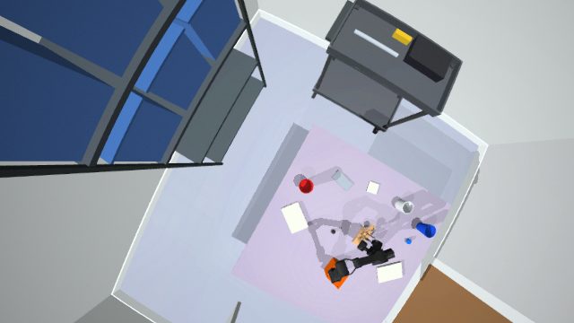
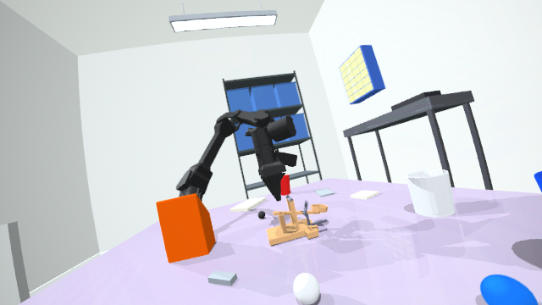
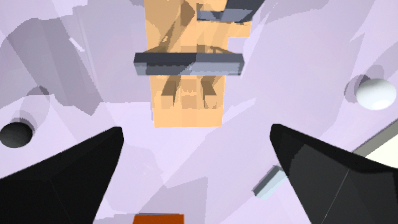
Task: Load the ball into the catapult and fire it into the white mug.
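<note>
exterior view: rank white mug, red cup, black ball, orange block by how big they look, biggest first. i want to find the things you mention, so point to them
1. orange block [image 1: 339, 283] [image 2: 179, 229]
2. white mug [image 1: 404, 206] [image 2: 433, 195]
3. red cup [image 1: 306, 186] [image 2: 285, 185]
4. black ball [image 1: 333, 231] [image 2: 262, 214] [image 3: 16, 135]
</note>
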{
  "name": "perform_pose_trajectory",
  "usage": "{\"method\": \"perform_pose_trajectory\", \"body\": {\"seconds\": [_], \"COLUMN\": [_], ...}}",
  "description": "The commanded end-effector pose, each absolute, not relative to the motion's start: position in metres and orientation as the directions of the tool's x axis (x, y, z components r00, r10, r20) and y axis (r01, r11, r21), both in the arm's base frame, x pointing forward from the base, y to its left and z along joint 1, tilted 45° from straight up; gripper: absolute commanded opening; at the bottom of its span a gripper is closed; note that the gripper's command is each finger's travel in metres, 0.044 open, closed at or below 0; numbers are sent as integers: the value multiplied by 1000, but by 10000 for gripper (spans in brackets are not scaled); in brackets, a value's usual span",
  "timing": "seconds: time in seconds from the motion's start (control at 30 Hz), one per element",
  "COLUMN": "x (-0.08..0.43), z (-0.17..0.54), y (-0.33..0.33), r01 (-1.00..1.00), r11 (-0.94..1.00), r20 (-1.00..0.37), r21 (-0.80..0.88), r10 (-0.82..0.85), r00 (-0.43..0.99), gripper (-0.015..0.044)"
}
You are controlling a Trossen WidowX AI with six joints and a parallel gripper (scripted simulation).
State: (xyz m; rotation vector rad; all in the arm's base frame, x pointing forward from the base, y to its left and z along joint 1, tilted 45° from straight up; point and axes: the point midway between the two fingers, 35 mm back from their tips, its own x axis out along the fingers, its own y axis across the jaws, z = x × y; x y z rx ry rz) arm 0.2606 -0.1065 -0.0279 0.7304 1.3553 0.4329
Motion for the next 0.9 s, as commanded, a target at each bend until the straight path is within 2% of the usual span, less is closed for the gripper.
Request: {"method": "perform_pose_trajectory", "body": {"seconds": [0.0, 0.87], "x": [261, 268], "z": [-47, -72], "y": [-82, -58], "r01": [130, 131], "r11": [698, 698], "r20": [-710, -709], "r21": [704, 704], "r10": [684, 684], "r00": [168, 169], "gripper": [440, 440]}}
